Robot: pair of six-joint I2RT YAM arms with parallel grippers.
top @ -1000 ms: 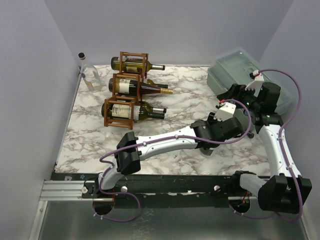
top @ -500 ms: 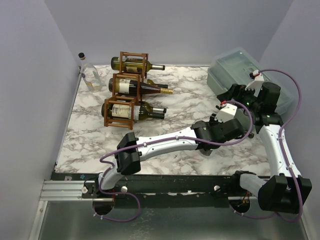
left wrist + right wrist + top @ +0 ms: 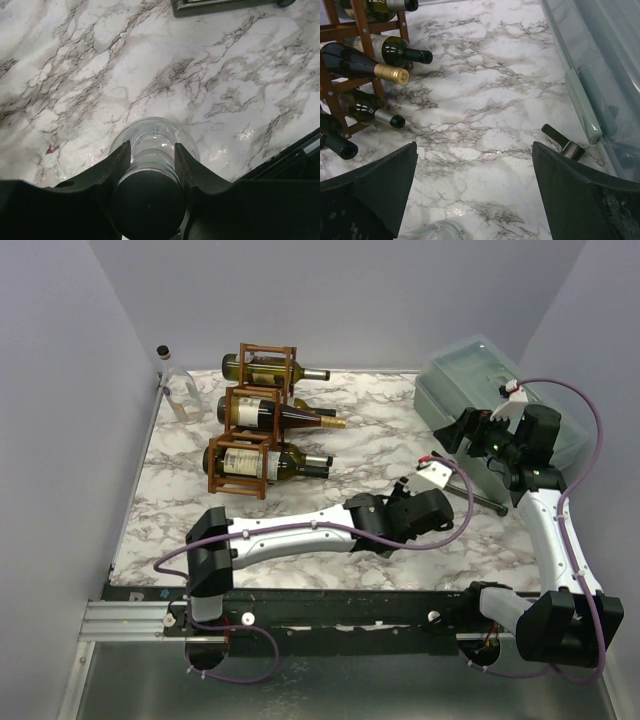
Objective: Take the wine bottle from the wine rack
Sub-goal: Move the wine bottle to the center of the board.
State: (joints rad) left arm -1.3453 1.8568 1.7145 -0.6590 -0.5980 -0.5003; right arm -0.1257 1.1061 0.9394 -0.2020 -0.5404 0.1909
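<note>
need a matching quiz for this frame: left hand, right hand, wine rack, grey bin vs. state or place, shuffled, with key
Column 1
1. left hand
2. right hand
3. wine rack
4. grey bin

Column 2
A. far right side
B. open, holding nothing
C. shut on the neck of a clear bottle
D. left side, dark bottles lying in it

Pairs: 1-C, 2-B, 3-D, 4-A
</note>
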